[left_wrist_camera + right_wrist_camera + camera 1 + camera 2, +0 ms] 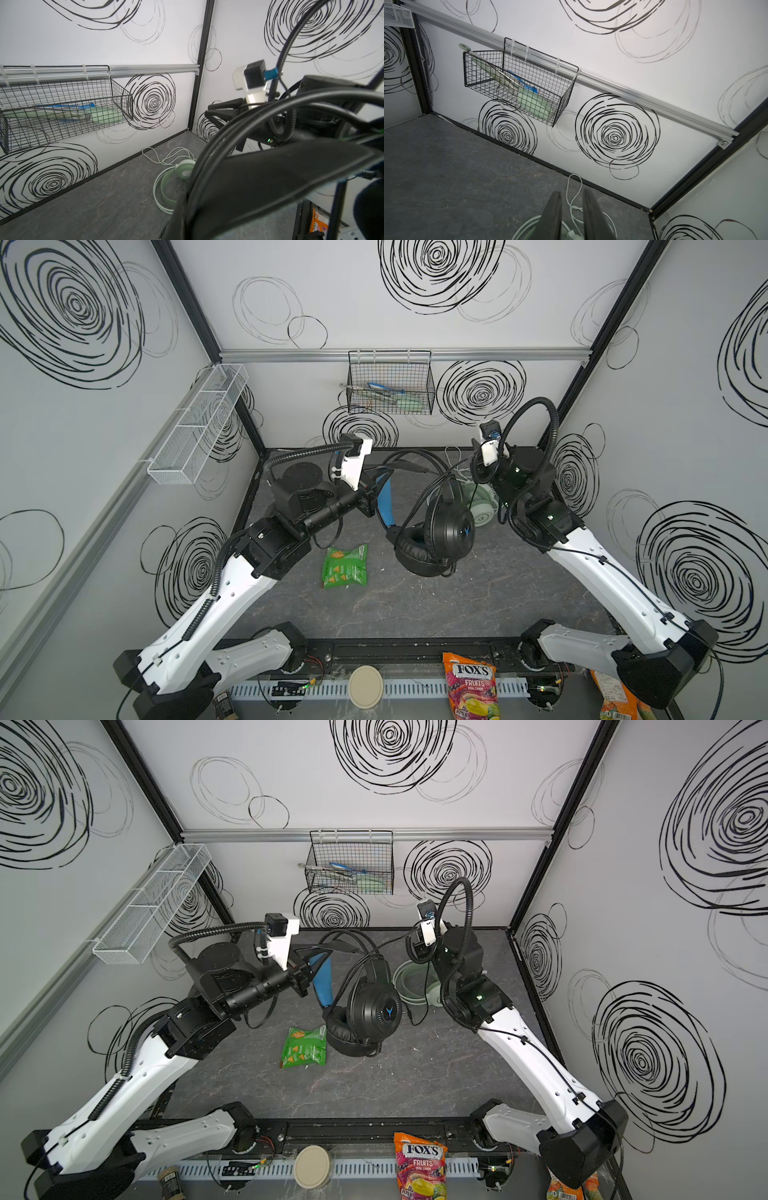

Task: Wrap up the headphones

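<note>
The black headphones (446, 526) hang above the table by their blue-lined headband (384, 499), with my left gripper (374, 495) shut on that band. Their black cable (411, 460) loops over the top, and a thin stretch of it runs toward my right wrist. In the left wrist view the band (270, 182) fills the near field and hides the jaws. The mint green headphones (482, 499) lie flat at the back right, their pale cable (574, 199) loose by the wall. My right gripper (572, 191) hovers over them, open, with nothing between its fingers.
A green snack bag (345, 566) lies on the table in front of my left arm. A black wire basket (390, 385) hangs on the back wall and a white mesh shelf (199, 423) on the left wall. A candy bag (469, 684) and a round lid (365, 686) sit at the front rail.
</note>
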Controlling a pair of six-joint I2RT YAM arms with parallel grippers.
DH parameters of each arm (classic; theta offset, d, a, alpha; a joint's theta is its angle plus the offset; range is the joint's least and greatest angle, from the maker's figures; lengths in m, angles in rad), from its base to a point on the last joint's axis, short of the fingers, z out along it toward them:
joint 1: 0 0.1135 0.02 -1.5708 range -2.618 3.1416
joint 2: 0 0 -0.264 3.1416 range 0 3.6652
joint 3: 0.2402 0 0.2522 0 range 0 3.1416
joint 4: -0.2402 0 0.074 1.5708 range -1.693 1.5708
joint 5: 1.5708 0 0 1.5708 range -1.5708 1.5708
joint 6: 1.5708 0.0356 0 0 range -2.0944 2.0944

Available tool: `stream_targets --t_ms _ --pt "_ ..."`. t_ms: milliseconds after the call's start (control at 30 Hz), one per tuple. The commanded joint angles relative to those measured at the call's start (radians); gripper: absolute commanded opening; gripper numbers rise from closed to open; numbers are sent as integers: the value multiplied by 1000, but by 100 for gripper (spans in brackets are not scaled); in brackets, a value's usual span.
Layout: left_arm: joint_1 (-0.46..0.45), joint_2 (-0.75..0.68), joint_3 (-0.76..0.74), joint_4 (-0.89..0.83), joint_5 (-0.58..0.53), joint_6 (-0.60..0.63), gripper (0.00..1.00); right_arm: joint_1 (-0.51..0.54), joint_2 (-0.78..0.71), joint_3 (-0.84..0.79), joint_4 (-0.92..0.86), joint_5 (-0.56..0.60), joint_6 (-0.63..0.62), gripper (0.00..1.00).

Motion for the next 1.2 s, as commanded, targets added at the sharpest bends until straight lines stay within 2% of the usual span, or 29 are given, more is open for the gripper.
stream_targets --t_ms 0,233,400,667,800,967,1167 --pt "9 -21 68 184 27 -130 0 -1 -46 -53 64 -77 102 21" --pt "-15 11 157 188 -8 -152 0 47 -53 -153 129 -134 170 18" --pt "-46 39 215 178 -56 -152 0 96 -27 -201 177 -158 223 11" --pt "-84 74 246 243 -139 -221 0 172 -11 -255 205 -183 306 0" --pt "-82 89 232 274 -169 -241 0 211 -8 -268 192 -207 333 0" --pt "-77 106 207 304 -291 -327 0 260 -41 -300 176 -217 382 0" --pt "-38 139 196 339 -387 -448 0 330 -97 -331 152 -182 402 0"
